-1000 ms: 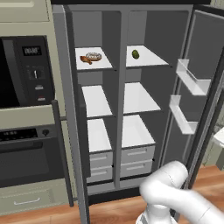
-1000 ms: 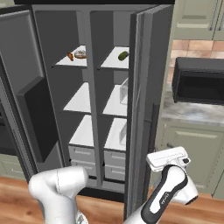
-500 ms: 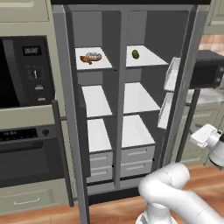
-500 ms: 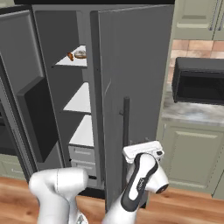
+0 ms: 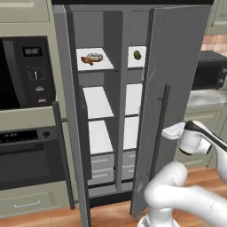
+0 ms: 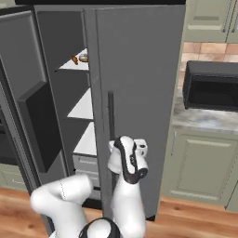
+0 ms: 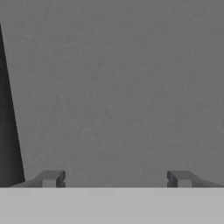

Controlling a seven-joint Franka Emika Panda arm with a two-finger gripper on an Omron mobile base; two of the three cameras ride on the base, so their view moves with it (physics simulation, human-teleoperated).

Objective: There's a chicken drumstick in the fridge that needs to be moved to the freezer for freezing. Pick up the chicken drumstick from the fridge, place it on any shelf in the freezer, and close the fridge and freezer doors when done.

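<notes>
Jaws stand wide apart with nothing between them, the gripper (image 7: pixel 116 178) pressed close against the plain grey fridge door (image 6: pixel 139 93); in the hand view the two dark fingertips (image 7: pixel 51 178) sit against flat grey door surface, with the door's dark bar handle (image 7: pixel 9 144) slanting just to one side. From the right base view the hand (image 6: pixel 135 148) is beside that long vertical handle (image 6: pixel 111 125), low on the door. The fridge door is swung most of the way shut, though the left base view shows a gap through which the fridge (image 5: pixel 133 84) shelves remain visible, a small dark-green fruit (image 5: pixel 137 54) on the top one. The freezer (image 5: pixel 95 97) is open, its door (image 6: pixel 32 102) with the black dispenser panel swung wide. The chicken drumstick (image 5: pixel 86 60) lies on the freezer's top shelf, just beside a round frosted donut (image 5: pixel 95 56) there. A black microwave (image 6: pixel 211 86) sits on the desk (image 6: pixel 204 116) on the far side of the fridge door from the freezer.
</notes>
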